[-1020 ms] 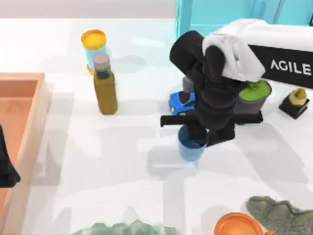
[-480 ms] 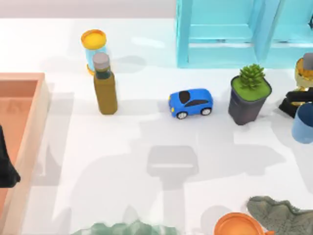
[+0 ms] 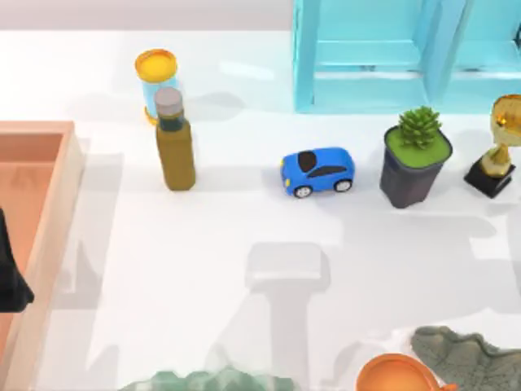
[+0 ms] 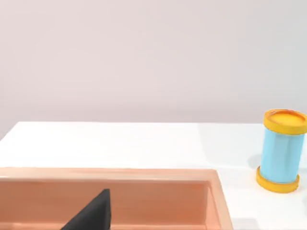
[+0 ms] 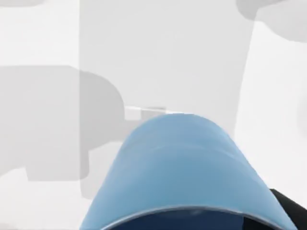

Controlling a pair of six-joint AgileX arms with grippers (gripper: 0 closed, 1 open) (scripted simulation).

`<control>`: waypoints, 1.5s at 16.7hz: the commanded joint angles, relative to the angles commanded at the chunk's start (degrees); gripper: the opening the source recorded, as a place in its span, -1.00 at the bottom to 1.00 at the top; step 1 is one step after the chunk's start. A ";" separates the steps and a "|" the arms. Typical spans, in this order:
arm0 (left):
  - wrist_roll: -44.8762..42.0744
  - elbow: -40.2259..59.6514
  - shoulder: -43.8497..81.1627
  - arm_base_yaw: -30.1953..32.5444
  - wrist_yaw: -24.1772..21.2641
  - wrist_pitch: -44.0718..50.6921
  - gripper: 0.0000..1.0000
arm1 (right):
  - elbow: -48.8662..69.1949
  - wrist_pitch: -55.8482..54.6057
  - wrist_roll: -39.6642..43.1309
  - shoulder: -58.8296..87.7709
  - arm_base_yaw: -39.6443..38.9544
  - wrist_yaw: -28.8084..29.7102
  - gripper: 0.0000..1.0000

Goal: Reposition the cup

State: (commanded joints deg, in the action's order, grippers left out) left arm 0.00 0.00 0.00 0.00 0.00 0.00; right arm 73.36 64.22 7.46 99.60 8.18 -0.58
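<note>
Cup (image 5: 184, 167) riding close under right wrist camera, above bare white surface (image 5: 158, 52); right end effector apparently gripping it, one finger visible. Keeping cup upright, lowering slowly onto open spot. Left end effector (image 4: 91, 215) parking over tray (image 4: 144, 175).

Cup (image 5: 184, 163) was seen as smooth matt blue plastic. Tabletop (image 3: 244, 326) was rendered plain matt white. Toy car (image 3: 317, 171) looked glossy plastic. Trophy (image 3: 505, 134) was finished in shiny gold metal.
</note>
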 joint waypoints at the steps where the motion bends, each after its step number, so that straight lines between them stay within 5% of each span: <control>1: 0.00 0.00 0.00 0.00 0.00 0.00 1.00 | 0.00 0.00 0.00 0.00 0.00 0.00 -1.00; 16: 0.00 0.00 0.00 0.00 0.00 0.00 1.00 | -10.04 -14.52 -1.87 4.46 -1.80 0.00 -1.00; 25: 0.00 0.00 0.00 0.00 0.00 0.00 1.00 | -10.04 -14.52 -1.87 4.46 -1.80 0.00 0.36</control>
State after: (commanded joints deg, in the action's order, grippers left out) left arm 0.00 0.00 0.00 0.00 0.00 0.00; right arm 63.32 49.71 5.58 104.06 6.37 -0.58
